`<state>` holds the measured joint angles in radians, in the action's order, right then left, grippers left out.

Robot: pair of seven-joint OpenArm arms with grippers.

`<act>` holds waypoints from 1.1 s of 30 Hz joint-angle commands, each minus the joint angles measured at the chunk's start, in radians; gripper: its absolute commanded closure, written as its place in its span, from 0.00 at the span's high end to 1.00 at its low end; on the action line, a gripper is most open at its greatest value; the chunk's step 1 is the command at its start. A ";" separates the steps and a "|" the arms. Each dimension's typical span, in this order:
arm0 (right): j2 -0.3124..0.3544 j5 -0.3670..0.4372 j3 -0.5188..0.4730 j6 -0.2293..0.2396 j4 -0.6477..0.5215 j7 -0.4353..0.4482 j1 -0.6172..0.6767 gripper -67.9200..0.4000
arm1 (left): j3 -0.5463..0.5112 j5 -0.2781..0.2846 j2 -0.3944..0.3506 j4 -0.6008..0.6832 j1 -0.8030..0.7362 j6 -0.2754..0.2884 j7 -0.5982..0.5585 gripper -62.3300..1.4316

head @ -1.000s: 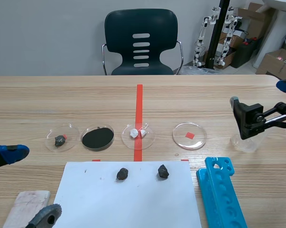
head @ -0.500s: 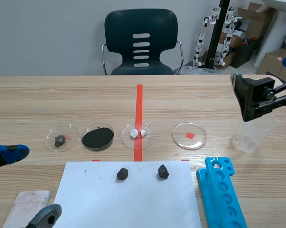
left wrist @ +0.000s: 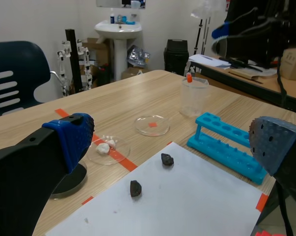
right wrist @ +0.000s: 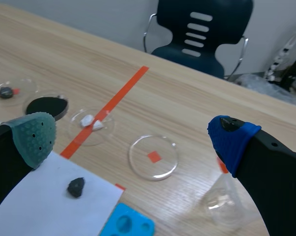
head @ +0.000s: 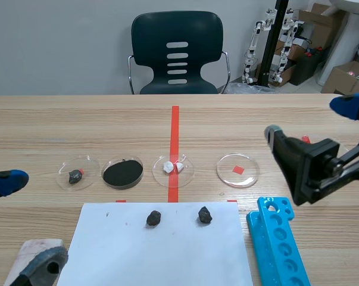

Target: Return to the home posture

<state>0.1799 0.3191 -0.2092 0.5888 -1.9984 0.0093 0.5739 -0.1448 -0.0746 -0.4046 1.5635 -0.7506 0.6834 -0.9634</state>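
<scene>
My left gripper (head: 24, 223) hangs open over the table's near left corner, with nothing between its blue and grey pads; in the left wrist view, the left gripper (left wrist: 174, 142) frames the white paper sheet (left wrist: 172, 196). My right gripper (head: 310, 119) is open and empty above the right side. From the right wrist view, the right gripper (right wrist: 133, 137) spans a clear dish (right wrist: 153, 157) and a clear beaker (right wrist: 226, 201). The right arm hides the beaker in the scene view.
A row of petri dishes holds a dark stone (head: 77, 174), black powder (head: 122, 173), white pieces (head: 173, 168) and nothing (head: 237, 170). Two dark stones (head: 153, 218) (head: 205, 215) lie on the paper (head: 161, 250). A pale block (head: 25, 255) sits near left. A chair (head: 177, 53) stands beyond the table.
The right arm rose from beside the beaker, then swung left and toward the camera, now covering the beaker. The left gripper shifted slightly left and higher.
</scene>
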 commanded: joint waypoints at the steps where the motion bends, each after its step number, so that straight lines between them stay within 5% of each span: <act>1: 0.011 0.010 0.013 -0.004 -0.023 0.019 0.013 0.96 | -0.022 0.019 0.002 0.043 -0.018 0.013 -0.013 1.00; 8: 0.011 -0.007 0.074 -0.004 -0.072 0.049 0.102 0.96 | -0.112 0.019 0.003 0.197 -0.125 0.013 0.008 1.00; 19: 0.011 -0.105 0.114 -0.005 -0.149 0.109 0.217 0.96 | -0.203 0.018 0.084 0.410 -0.218 0.001 0.450 1.00; 23: 0.011 -0.118 0.115 -0.005 -0.151 0.139 0.244 0.96 | -0.222 0.018 0.122 0.411 -0.218 -0.089 0.556 1.00; 33: 0.011 -0.137 0.115 -0.005 -0.151 0.135 0.238 0.96 | -0.212 0.018 0.077 0.410 -0.163 -0.097 0.565 1.00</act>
<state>0.1806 0.1684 -0.0959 0.5846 -2.1319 0.1307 0.8234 -0.3668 -0.0708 -0.3099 1.9717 -0.9230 0.5869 -0.3855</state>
